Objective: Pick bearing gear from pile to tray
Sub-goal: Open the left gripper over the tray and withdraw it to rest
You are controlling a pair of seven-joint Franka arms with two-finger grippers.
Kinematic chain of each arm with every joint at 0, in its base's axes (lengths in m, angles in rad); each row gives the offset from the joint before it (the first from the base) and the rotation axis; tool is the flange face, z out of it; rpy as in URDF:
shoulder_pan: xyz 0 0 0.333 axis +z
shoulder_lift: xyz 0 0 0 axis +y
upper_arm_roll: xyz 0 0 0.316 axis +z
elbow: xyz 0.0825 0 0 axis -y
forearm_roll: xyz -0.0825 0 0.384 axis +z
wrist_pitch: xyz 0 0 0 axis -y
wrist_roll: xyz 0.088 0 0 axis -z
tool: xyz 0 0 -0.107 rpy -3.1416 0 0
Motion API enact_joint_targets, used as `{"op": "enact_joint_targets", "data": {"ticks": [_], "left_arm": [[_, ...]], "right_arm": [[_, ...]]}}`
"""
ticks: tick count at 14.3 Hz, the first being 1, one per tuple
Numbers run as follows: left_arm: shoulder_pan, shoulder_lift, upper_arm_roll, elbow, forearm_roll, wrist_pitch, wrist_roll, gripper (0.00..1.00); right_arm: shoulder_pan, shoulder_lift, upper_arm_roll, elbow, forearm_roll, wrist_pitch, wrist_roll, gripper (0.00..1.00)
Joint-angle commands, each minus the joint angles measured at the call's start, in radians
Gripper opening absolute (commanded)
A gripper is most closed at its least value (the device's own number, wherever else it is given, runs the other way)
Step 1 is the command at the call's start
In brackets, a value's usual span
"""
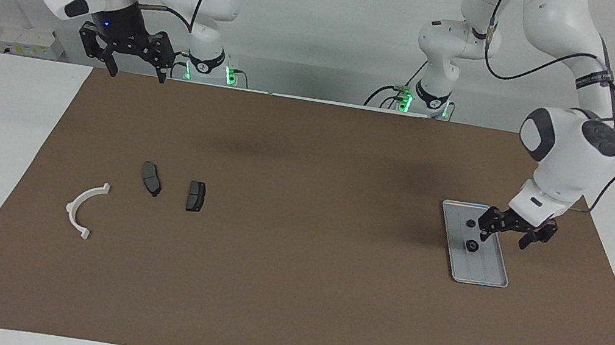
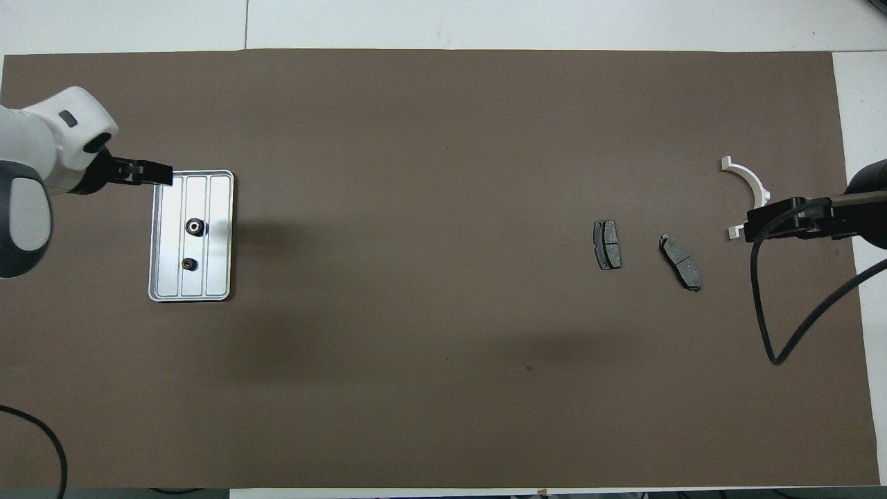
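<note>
The silver tray [image 1: 486,270] [image 2: 216,270] lies toward the left arm's end of the brown mat. Two small black round bearing gears rest in it: one [image 1: 472,245] [image 2: 195,225] farther from the robots, the other [image 1: 471,223] [image 2: 188,263] nearer to them. My left gripper [image 1: 505,236] [image 2: 156,173] hangs open and empty well above the tray's rim, touching nothing. The pile lies toward the right arm's end: a white curved arc [image 1: 83,208] [image 2: 748,181] and two dark brake pads [image 1: 151,177] [image 1: 196,195] [image 2: 607,244] [image 2: 680,261]. My right gripper [image 1: 138,73] [image 2: 752,229] waits open, raised high.
The brown mat [image 1: 288,293] [image 2: 429,138] covers most of the white table. A black cable [image 2: 769,326] droops from the right arm over the mat near the pile.
</note>
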Motion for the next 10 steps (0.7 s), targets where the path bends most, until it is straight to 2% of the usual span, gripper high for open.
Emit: {"op": "enact_joint_targets", "data": {"ticks": [1, 3, 6, 8, 10], "left_arm": [[0.038, -0.109, -0.004, 0.032, -0.025, -0.068, -0.037, 1.0], [0.038, -0.18, -0.004, 0.034, -0.025, -0.092, -0.117, 1.0], [0.039, -0.241, 0.008, 0.041, -0.025, -0.201, -0.12, 1.0], [0.024, -0.261, 0.011, 0.047, -0.025, -0.276, -0.128, 1.0], [-0.023, -0.251, 0.048, 0.073, -0.027, -0.348, -0.132, 1.0]], "right_arm": [[0.0, -0.02, -0.003, -0.014, -0.001, -0.003, 0.007, 1.0], [0.0, -0.02, -0.003, -0.014, -0.001, -0.003, 0.007, 1.0], [-0.002, -0.02, -0.003, -0.014, -0.001, -0.002, 0.007, 1.0], [-0.003, -0.02, -0.003, -0.014, -0.001, -0.002, 0.005, 1.0], [-0.003, -0.02, -0.003, -0.013, -0.001, -0.002, 0.007, 1.0]]}}
